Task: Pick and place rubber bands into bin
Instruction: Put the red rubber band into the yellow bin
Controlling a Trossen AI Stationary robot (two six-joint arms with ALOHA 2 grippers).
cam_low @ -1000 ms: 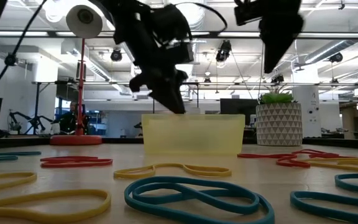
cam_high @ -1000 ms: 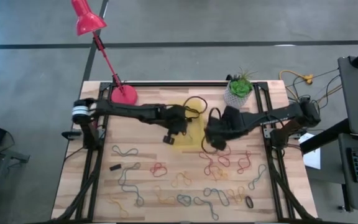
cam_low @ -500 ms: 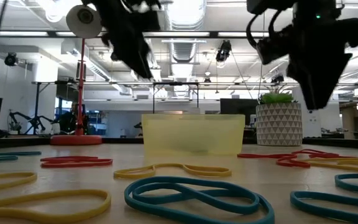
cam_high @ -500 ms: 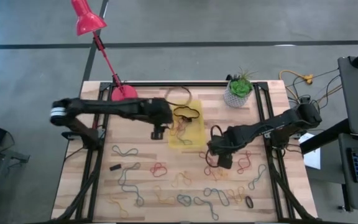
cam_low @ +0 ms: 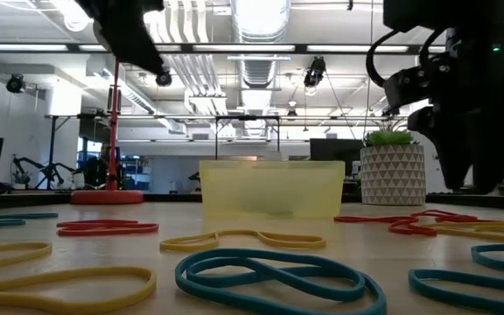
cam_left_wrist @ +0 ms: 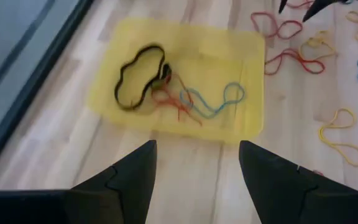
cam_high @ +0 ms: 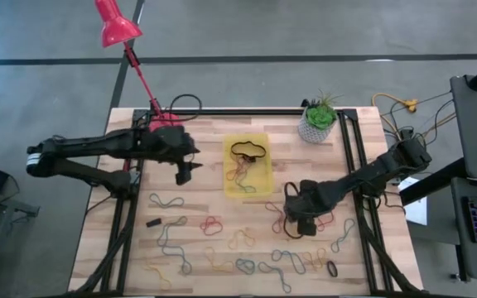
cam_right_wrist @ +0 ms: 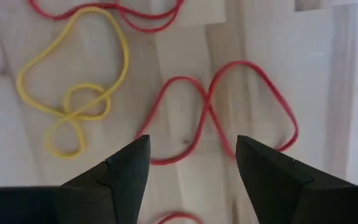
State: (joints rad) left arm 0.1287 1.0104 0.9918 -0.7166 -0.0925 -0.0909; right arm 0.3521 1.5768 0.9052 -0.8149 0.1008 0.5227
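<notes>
The yellow bin stands at the table's middle far part; in it lie a black rubber band, a red one and a blue one. My left gripper is open, left of the bin and above the table, its fingers holding nothing. My right gripper is open and hovers low over a twisted red band beside a yellow band. Many more rubber bands lie flat along the table's near half. In the low view the bin stands behind them.
A red lamp's base stands at the far left, a white plant pot at the far right. A small black block lies near the left rail. Black frame rails run along both sides.
My left gripper has drawn back from above the bin toward the table's left edge; the black band still lies in the bin. My right gripper has gone from beside the bin toward the near edge and down, over the red bands.
</notes>
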